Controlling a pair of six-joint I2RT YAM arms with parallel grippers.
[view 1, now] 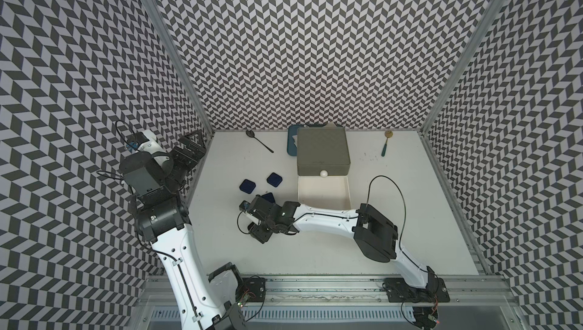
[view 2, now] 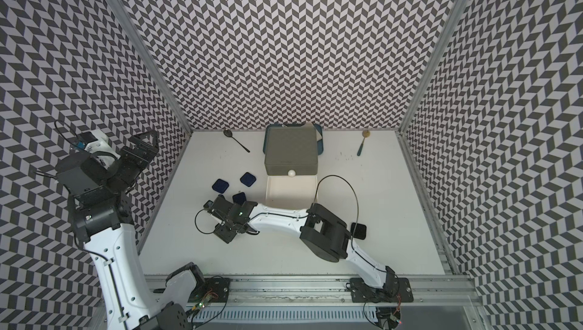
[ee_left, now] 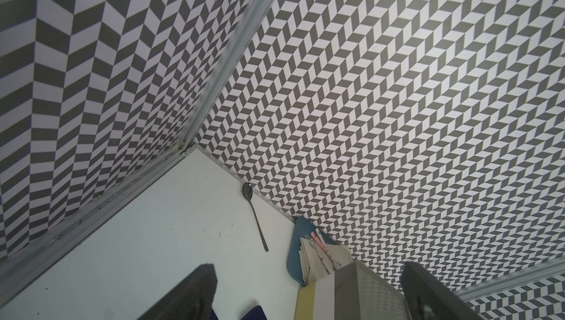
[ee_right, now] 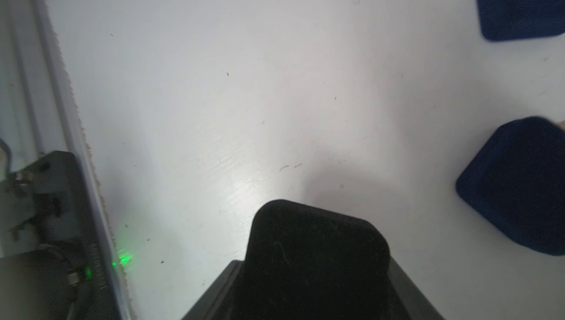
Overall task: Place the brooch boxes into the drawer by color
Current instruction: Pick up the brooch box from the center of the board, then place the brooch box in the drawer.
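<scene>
Our right gripper [ee_right: 316,291] pinches the black velvety rounded-square box [ee_right: 318,242] near the navy boxes [ee_right: 519,187]; our left gripper [view 1: 189,147] gapes wide, empty. Swinging toward the open white drawer [view 1: 323,192], we could knock them or lose our grip.

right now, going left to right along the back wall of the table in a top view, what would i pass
dark metal spoon → grey-topped square drawer chest → gold spoon with a teal handle
</scene>
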